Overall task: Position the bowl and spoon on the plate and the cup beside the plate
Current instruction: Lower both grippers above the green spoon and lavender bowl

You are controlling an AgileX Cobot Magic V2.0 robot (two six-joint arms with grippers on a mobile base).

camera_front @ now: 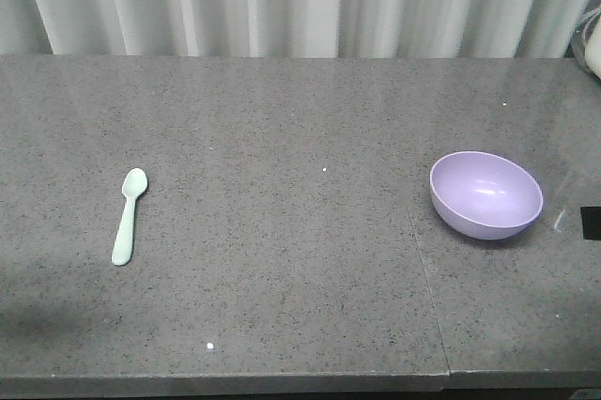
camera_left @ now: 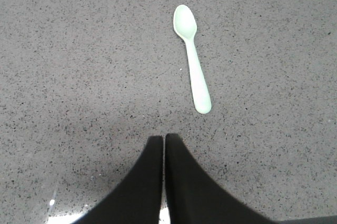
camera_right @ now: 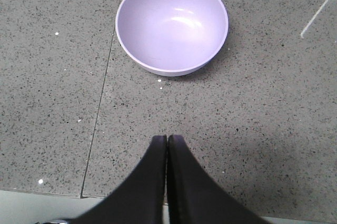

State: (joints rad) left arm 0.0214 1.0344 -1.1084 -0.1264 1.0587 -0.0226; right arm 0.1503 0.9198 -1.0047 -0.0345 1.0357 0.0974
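- The left gripper has its two black fingers pressed together with nothing between them, their tips over bare counter.
- The short pale mint-green plastic spoon lies flat just ahead of those tips and a little to their right. It does not touch them. Its handle end is nearest the gripper and its oval head points away.
- The right gripper is likewise closed tight on nothing.
- The small round lavender-purple plastic bowl stands upright and empty ahead of the right tips, with a stretch of bare surface between.
- Both things rest on a grey speckled stone countertop. A thin seam runs front to back just left of the bowl, without touching it.
- In the front view the spoon sits on the left part and the bowl on the right, well apart, with open counter between them and on every side of each.
- The counter's front edge runs along the bottom of that view, and its back edge meets a pale pleated curtain.
- A short white streak marks the surface to the right of the bowl, and a small black shape shows at the frame's right edge; what it is cannot be told.
- Count: one spoon, one bowl, two grippers.
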